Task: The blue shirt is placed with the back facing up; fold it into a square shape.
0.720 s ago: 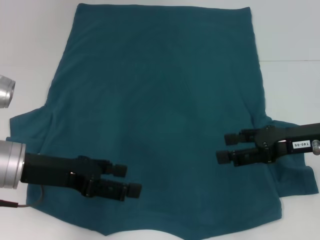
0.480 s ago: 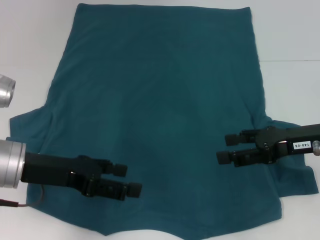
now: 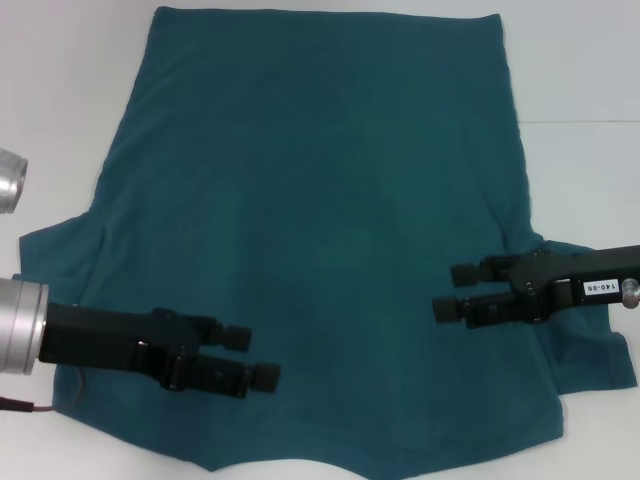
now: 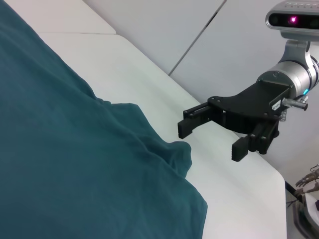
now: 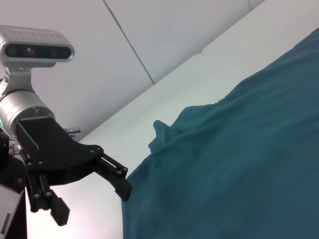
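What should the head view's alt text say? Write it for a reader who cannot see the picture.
A blue shirt lies spread flat on a white table, plain side up. The open left gripper and open right gripper hover over its near half, fingers pointing inward toward each other.

Blue shirt (image 3: 320,230): soft matt knit cloth, plain, lightly rumpled at the sleeves. My left gripper (image 3: 250,357) and right gripper (image 3: 452,292): matt black hard plastic or coated metal, on brushed silvery metal wrist housings (image 3: 20,327). Table (image 3: 60,90): smooth white, faint sheen.
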